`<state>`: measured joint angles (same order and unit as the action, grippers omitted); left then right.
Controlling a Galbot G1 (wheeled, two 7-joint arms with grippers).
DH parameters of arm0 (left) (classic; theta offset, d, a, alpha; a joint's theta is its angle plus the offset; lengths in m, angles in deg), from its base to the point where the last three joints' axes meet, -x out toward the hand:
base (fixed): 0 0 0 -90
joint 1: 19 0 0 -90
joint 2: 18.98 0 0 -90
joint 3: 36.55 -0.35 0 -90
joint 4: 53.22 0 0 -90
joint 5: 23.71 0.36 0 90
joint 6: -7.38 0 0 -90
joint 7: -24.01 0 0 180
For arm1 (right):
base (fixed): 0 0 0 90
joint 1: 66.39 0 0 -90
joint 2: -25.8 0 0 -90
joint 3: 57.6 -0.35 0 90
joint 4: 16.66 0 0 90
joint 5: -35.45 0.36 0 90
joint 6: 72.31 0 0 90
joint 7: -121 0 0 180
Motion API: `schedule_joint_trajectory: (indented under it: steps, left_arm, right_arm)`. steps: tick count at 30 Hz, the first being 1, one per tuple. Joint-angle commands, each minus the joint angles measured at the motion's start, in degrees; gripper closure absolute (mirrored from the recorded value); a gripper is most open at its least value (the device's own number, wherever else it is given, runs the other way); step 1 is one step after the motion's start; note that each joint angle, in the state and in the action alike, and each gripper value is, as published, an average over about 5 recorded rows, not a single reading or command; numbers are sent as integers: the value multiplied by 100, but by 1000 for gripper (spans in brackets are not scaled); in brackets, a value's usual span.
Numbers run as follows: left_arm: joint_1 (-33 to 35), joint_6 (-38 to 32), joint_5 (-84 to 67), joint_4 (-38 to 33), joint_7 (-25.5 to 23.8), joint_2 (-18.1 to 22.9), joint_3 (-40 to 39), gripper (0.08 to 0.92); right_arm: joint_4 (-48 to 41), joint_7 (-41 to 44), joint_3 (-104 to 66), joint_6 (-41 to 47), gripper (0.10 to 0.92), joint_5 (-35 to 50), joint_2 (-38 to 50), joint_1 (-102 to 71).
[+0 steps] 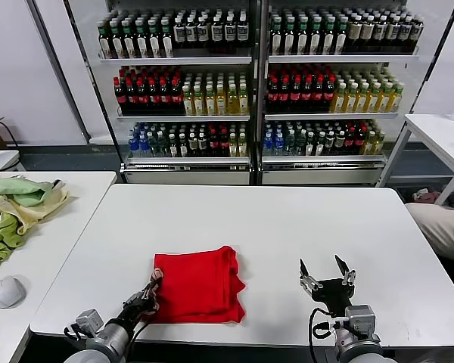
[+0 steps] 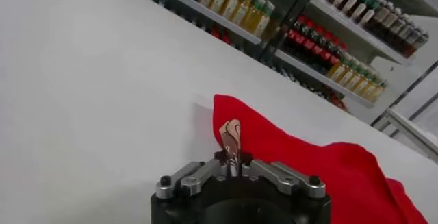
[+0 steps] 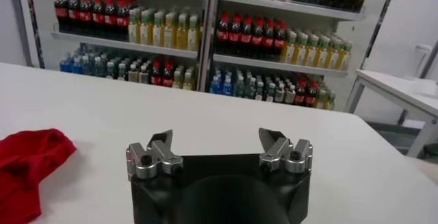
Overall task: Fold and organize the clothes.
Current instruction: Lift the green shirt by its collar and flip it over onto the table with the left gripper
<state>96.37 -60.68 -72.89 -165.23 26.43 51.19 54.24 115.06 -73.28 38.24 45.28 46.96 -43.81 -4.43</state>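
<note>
Left gripper [image 1: 153, 285] clamped on red T-shirt [image 1: 198, 283] at its near-left edge — right gripper [image 1: 327, 275] spread wide, off to the shirt's right

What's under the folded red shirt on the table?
The red T-shirt lies on the bare white table; whatever is beneath it is hidden. The left gripper, jaws shut, pinches its near-left edge.

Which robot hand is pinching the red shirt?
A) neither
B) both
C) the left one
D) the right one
C: the left gripper is shut on the near left edge of the folded red shirt, while the right gripper stands open, apart from it over the table.
</note>
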Motion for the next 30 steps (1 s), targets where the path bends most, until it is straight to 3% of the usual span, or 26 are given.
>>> schedule_joint_trajectory:
  steps: [1,5,12,20,30]
  left_arm:
    - [-28,-61,-22,-11,-78,0,7,872]
    - [-42,74,-44,-385,140,-48,259,878]
    - [-10,1135,-486,-1461,1233,-472,1556,878]
    - [153,1165,-728,-1741,1635,-1541,2733,878]
    - [354,1163,-265,-1729,1986,-2787,2607,878]
  right_arm:
    - [3,3,-12,-15,203,0,-5,-3]
    - [34,3,-37,-26,203,2,-5,-14]
    - [41,10,-71,-39,203,7,-18,-15]
    - [14,16,-67,-57,203,40,-5,34]
    - [36,36,-231,-88,203,96,28,5]
